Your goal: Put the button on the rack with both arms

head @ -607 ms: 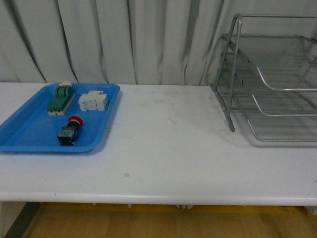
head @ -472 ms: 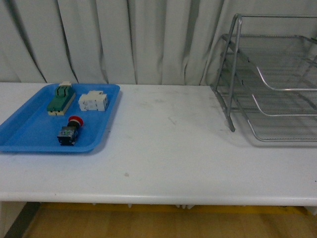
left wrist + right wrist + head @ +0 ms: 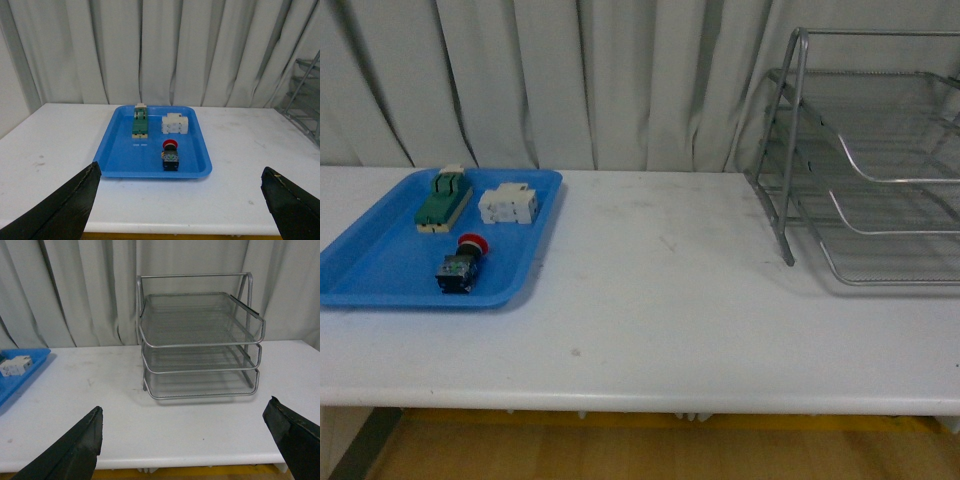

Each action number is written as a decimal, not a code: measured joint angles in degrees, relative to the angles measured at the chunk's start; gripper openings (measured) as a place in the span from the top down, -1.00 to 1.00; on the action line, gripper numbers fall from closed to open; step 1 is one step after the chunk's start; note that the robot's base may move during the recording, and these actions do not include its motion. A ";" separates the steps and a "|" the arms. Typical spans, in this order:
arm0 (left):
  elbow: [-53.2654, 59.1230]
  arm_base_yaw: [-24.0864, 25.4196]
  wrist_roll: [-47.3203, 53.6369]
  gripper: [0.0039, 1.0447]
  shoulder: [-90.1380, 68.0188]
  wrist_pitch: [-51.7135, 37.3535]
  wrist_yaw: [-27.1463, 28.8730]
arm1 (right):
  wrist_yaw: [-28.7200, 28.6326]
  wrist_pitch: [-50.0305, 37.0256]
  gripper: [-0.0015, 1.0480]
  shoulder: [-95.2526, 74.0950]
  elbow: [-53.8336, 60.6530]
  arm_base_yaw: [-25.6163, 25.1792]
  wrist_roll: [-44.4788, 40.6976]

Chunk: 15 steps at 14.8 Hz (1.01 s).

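Well apart: button [image 3: 460, 262] in blue tray [image 3: 375, 270], rack [image 3: 860, 180] across the counter [image 3: 660, 320].
Both gape wide: left pincer [image 3: 178, 202], right pincer [image 3: 182, 445].

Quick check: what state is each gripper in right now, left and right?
Left gripper: open, holding nothing.
Right gripper: open, holding nothing.

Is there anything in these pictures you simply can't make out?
Front view: the rack runs off the picture's right edge; neither arm shows.
Front and left wrist views: the button is too small to read its contacts.
Right wrist view: the blue tray is cut by the edge, button out of frame.
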State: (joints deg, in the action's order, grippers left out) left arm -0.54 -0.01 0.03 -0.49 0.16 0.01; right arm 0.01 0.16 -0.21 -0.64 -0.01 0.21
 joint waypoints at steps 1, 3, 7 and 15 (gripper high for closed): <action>0.00 0.00 0.00 -0.88 0.00 0.00 0.00 | 0.00 0.02 -0.87 0.00 0.00 0.00 0.00; 0.00 0.00 0.00 -0.88 0.00 0.00 0.00 | 0.02 0.00 -0.87 -0.02 0.00 0.00 0.00; 0.00 0.00 0.00 -0.88 0.00 0.02 0.00 | 0.02 0.02 -0.87 0.00 0.00 0.00 0.02; 0.00 0.00 0.00 -0.88 0.00 0.00 0.00 | 0.02 0.00 -0.87 0.00 0.00 0.00 0.02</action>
State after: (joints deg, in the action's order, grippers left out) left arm -0.54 -0.01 0.03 -0.49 0.16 0.01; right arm 0.03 0.16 -0.21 -0.64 -0.01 0.23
